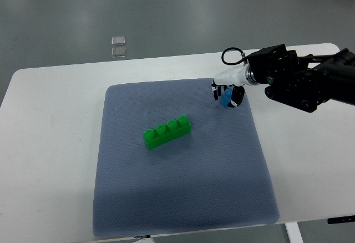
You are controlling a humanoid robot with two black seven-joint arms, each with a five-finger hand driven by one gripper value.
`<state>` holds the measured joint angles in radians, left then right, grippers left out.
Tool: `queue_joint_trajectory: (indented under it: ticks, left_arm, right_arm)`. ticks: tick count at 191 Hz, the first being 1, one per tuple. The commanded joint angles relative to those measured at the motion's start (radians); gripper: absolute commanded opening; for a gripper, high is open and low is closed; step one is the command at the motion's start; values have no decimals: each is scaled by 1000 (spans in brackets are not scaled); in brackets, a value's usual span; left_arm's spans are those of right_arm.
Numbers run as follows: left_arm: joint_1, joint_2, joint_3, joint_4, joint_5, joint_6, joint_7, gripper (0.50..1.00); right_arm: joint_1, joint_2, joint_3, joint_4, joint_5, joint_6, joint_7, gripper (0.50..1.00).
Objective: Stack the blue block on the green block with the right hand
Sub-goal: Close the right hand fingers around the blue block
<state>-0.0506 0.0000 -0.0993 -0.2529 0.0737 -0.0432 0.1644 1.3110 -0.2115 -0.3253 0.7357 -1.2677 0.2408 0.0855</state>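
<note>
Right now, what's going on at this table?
The robot's right hand, reaching in from the right edge, is closed around a small blue plastic block at the upper right part of the grey-blue textured mat. The long green studded plastic brick lies alone near the mat's middle, apart from the hand, so nothing is stacked yet. The mat sits on a white table. The left arm is out of view.

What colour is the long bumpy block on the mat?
The long studded block is bright green, seen clearly in the top view.
</note>
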Motion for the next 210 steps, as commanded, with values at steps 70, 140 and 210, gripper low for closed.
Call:
queue_joint_trajectory:
  ticks: [70, 140, 210]
  left_arm:
    - [0, 0, 0, 0, 0, 0, 0, 1000]
    - [0, 0, 0, 0, 0, 0, 0, 1000]
    - [1, 0, 3, 0, 0, 0, 0, 1000]
  right_arm:
    - [-10, 0, -5, -5, -10, -18, 16, 580]
    - [-9, -2, -3, -4, -10, -17, 20, 584]
    - [-7, -9, 14, 5, 5, -6, 20, 856]
